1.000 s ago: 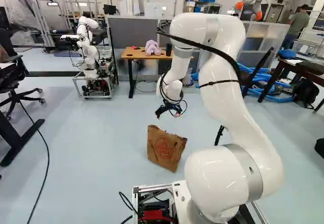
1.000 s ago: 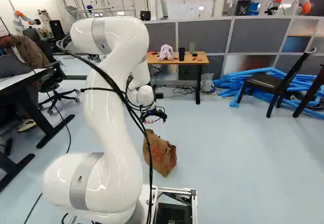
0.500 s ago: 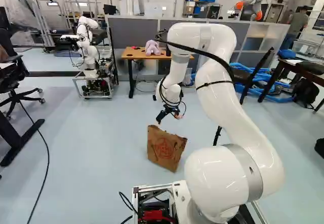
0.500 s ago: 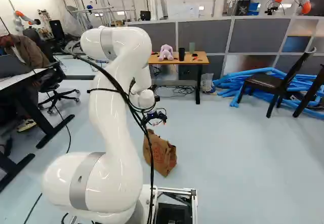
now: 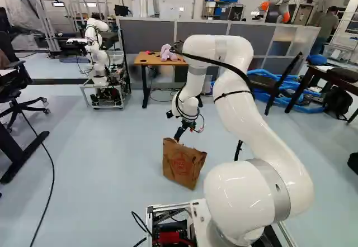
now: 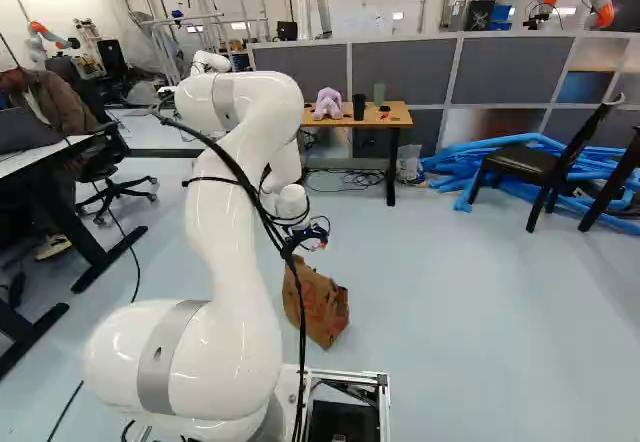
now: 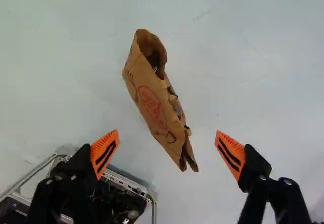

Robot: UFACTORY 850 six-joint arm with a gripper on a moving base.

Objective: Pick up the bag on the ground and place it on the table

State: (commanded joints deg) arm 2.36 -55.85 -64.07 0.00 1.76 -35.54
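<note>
My gripper (image 5: 179,134) hangs just above the top edge of the brown paper bag (image 5: 183,164) in the left base view. The bag stands on the floor with a red print on its side; the right base view shows the same bag (image 6: 318,304) beyond my arm. In the wrist view the gripper (image 7: 167,150) is open, its orange pads wide apart. Ahead of the fingers lies the bag (image 7: 154,105), its near end reaching between them without either pad touching it. The wooden table (image 5: 146,60) stands farther back.
On the table are a purple plush toy (image 6: 328,104) and a black cup (image 6: 359,107). Another robot (image 5: 96,51) stands left of the table. Blue tubes (image 6: 460,162) and a black chair (image 6: 540,162) are at the right. My base's frame (image 7: 119,181) lies beside one finger.
My arm has lowered and the gripper has come down toward the bag's top, tilting more downward. The bag and the base have stayed where they were.
</note>
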